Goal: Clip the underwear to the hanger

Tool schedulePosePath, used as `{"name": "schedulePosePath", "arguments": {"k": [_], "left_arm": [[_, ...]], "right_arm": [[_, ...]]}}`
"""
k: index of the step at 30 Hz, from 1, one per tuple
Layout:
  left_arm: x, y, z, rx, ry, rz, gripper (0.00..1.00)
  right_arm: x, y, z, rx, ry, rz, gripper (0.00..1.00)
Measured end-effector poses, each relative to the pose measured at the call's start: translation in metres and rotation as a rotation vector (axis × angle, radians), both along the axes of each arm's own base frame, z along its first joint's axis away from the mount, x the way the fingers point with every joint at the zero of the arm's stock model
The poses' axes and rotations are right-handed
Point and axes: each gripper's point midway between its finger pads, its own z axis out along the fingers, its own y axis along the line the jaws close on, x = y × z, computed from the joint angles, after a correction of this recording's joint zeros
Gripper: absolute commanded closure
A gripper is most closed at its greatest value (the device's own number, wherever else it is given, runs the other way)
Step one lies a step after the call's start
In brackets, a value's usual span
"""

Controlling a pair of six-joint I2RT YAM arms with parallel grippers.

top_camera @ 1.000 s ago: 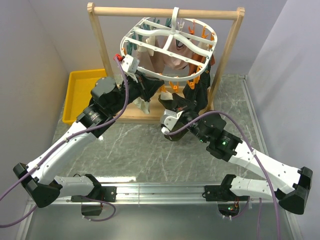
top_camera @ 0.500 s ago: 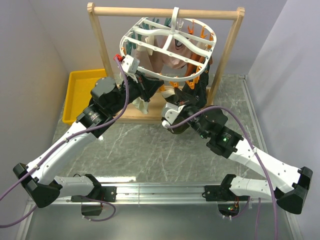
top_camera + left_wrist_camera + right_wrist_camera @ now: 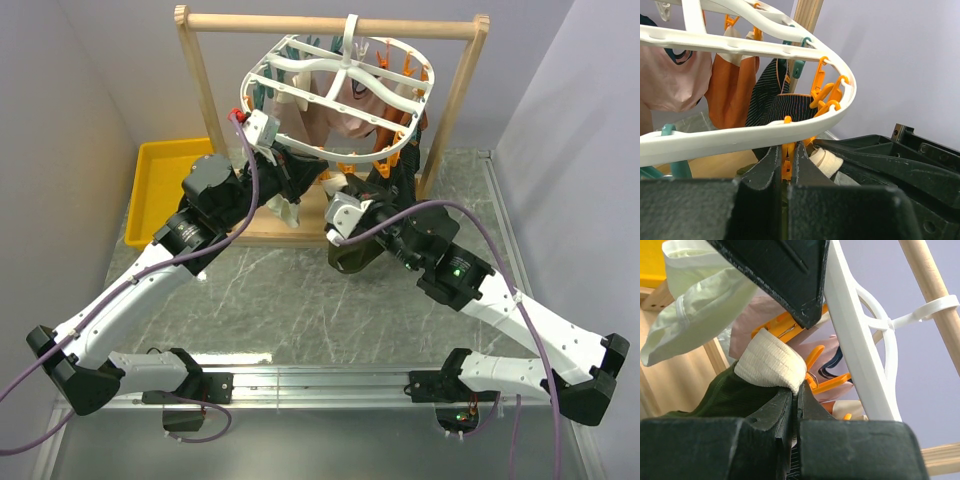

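The hanger (image 3: pixel 340 75), a white oval ring with orange and teal clips, hangs by its hook from the wooden rail. My left gripper (image 3: pixel 786 150) is under its near rim (image 3: pixel 740 132), shut on an orange clip (image 3: pixel 786 162). My right gripper (image 3: pixel 795 390) is shut on the pale beige waistband (image 3: pixel 770 362) of the underwear, just beside that clip. The dark olive fabric (image 3: pixel 352 258) droops below the right gripper (image 3: pixel 345 200). The waistband (image 3: pixel 826 161) also shows right of the left fingers. The two grippers nearly touch.
A wooden rail frame (image 3: pixel 330 22) carries the hanger. A pinkish-beige garment (image 3: pixel 350 115), a black striped one (image 3: pixel 775 100), an orange one (image 3: pixel 732 85) and a pale one (image 3: pixel 700 305) hang from other clips. A yellow tray (image 3: pixel 165 165) sits at the back left.
My right arm has risen and moved toward the hanger's near rim, lifting the underwear with it. The left arm has stayed on its clip.
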Motion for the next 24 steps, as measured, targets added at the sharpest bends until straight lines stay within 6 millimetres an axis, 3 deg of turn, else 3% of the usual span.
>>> {"name": "schedulePosePath", "arguments": {"k": [12,24], "left_arm": [[0.0012,-0.0003,-0.0014,0.004,0.001,0.003,1.00],[0.0021,0.0004,-0.0025,0.008,0.004,0.009,0.99]], "right_arm": [[0.0009,0.0075,-0.0064,0.026,0.104,0.014,1.00],[0.0073,-0.0013,-0.0035,0.088,0.125,-0.048,1.00]]}}
